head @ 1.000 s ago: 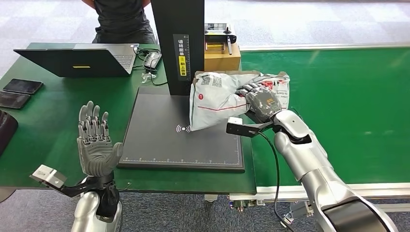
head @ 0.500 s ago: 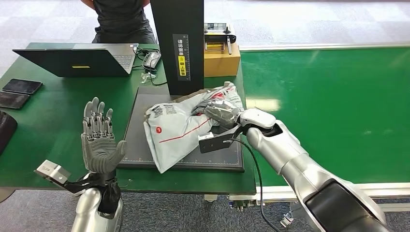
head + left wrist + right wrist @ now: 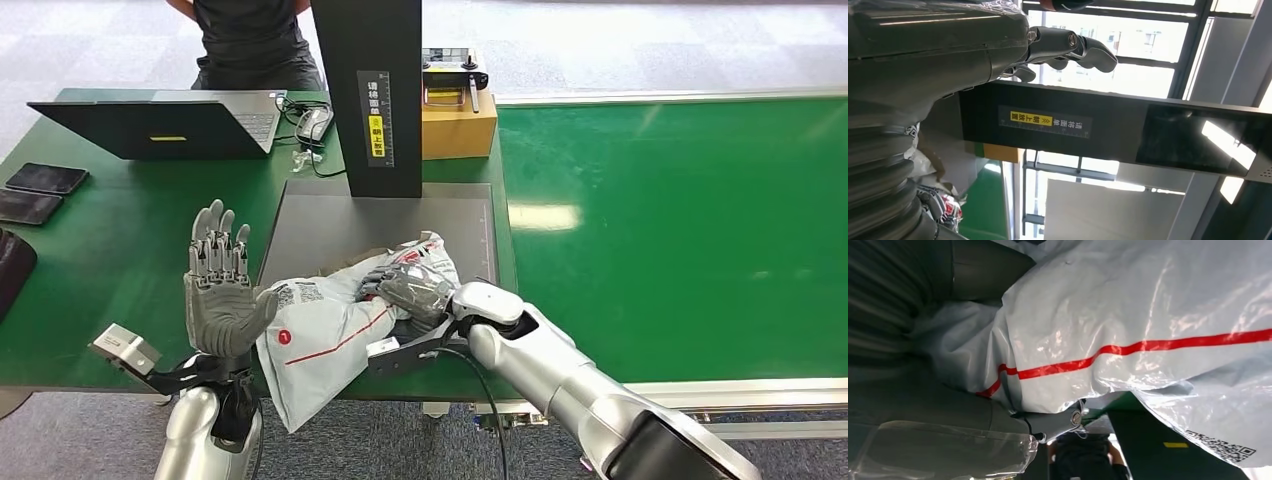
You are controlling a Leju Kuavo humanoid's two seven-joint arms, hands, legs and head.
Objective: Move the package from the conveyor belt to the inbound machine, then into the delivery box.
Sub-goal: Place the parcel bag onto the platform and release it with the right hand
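**Grey parcel held at the scanner's near edge**

A grey plastic package (image 3: 330,335) with a red stripe is held above the front left corner of the dark scanning plate (image 3: 330,215), its lower end drooping past the green table's (image 3: 100,260) edge. The robot's right hand (image 3: 408,290) grips its crumpled upper end. Just beside it, the left hand (image 3: 217,300) stands upright, fingers spread, holding nothing. Behind the plate rises a black column (image 3: 372,90); the green conveyor belt (image 3: 680,230) runs to the right.
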